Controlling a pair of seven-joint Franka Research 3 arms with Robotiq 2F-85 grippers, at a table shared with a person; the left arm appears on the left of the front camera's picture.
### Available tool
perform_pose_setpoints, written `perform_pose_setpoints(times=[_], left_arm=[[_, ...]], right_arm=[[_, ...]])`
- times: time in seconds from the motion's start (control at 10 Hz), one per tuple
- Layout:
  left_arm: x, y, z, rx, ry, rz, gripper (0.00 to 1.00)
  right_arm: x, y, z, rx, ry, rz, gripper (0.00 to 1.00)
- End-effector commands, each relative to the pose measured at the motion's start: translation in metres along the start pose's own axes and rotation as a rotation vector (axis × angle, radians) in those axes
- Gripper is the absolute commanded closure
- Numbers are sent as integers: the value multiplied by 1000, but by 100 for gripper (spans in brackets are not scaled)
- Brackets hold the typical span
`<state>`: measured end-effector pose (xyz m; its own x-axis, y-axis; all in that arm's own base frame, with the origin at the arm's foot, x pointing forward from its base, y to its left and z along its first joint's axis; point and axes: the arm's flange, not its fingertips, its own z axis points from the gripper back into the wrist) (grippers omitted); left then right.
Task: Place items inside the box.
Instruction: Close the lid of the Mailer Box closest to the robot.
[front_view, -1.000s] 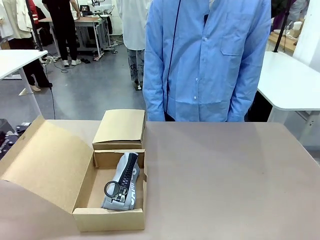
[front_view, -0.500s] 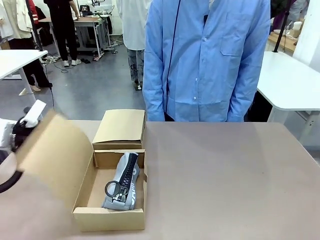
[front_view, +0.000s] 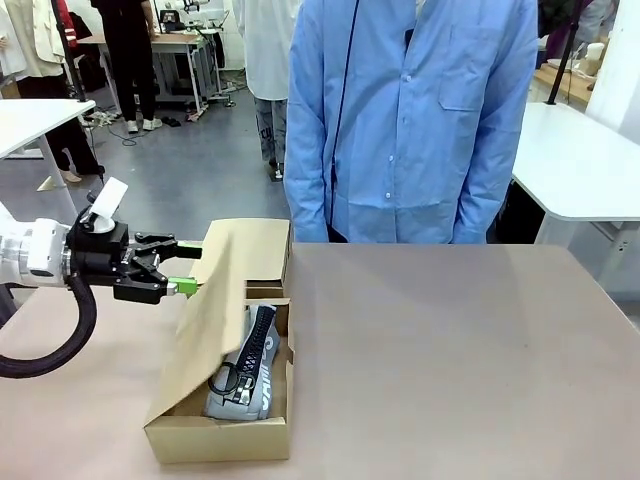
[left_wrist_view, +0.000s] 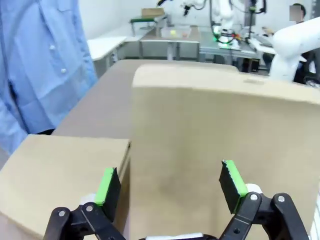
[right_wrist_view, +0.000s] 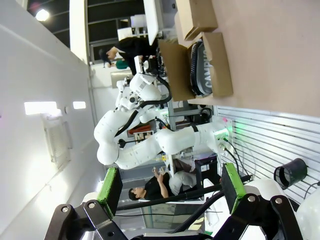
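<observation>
From the left side of the front view the left gripper (front_view: 186, 267) reaches in level above the table (front_view: 450, 340), its two green-tipped fingers spread wide with nothing between them. Just ahead of its fingertips (front_view: 183, 287) stands the big lid (front_view: 213, 315) of the cardboard box (front_view: 220, 435), raised on edge and leaning over the box's opening; the lower fingertip looks to be touching the lid's outer face, though contact cannot be told for sure. In the left wrist view the same lid (left_wrist_view: 220, 150) is a broad tan sheet right in front of the open fingers (left_wrist_view: 107, 186), with a second, closed box standing beside it, off toward the finger on the picture's left. Below and beyond the gripper, down inside the box, lies the grey pencil pouch (front_view: 245, 375), lengthways, its dark zip on top and a ring pull near its near end; the lid partly hides it. To the right of the box the table is bare brown, and a person in a blue shirt (front_view: 415, 120) stands at its far edge. The right gripper (right_wrist_view: 170, 192) appears in its own wrist view, fingers spread wide and holding nothing, well apart from the box (right_wrist_view: 212, 62), which lies far ahead of it with a dark pouch (right_wrist_view: 200, 70) inside.
</observation>
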<state>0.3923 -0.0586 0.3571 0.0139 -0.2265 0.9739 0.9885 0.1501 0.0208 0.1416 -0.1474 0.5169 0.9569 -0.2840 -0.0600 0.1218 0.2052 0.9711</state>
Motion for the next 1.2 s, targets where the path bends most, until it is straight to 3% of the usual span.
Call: perform_pose_setpoints(times=[0.0, 0.1, 0.4, 0.5, 0.8, 1.1], left_arm=[[-12, -203, 21, -81, 18, 7, 0], [0, 0, 0, 0, 0, 0, 0], [1, -3, 1, -39, 11, 8, 0], [4, -11, 3, 46, -4, 22, 0], [5, -62, -2, 17, -67, 47, 0], [-13, -98, -17, -7, -27, 65, 0]], right_arm=[[-2, 2, 2, 16, 1, 28, 0], [-2, 2, 2, 16, 1, 28, 0], [-2, 2, 2, 16, 1, 28, 0], [-2, 2, 2, 16, 1, 28, 0], [-2, 2, 2, 16, 1, 28, 0], [-2, 2, 2, 16, 1, 28, 0]])
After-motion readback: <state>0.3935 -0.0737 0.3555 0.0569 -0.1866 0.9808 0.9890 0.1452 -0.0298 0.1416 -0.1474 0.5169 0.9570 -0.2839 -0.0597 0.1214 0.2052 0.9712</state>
